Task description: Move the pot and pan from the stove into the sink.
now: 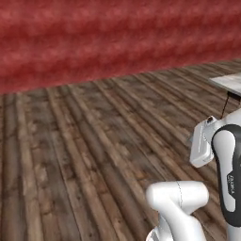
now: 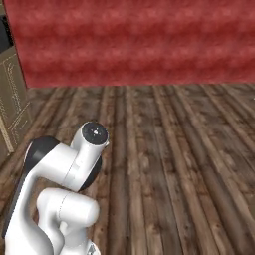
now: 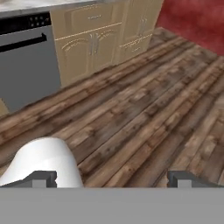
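Folded white arm [image 1: 188, 207] rises nearest in left base view, over plank floor [image 1: 84, 155] before a red wall [image 1: 94, 37]. Right base view adds tan cabinets [image 2: 12, 104]. Hand view: gripper [image 3: 113, 178] spread wide, holding nothing, above floor near a grey appliance [image 3: 26, 65]; pot, pan, stove and sink can't be located.

a home kitchen: beige panelled cabinet doors [image 3: 94, 46] with metal handles stand beside a grey appliance front [image 3: 27, 70] with a dark handle bar, under a pale counter [image 3: 26, 5] edge. dark wood plank floor [image 1: 94, 141] runs to a red wall [image 1: 117, 33].
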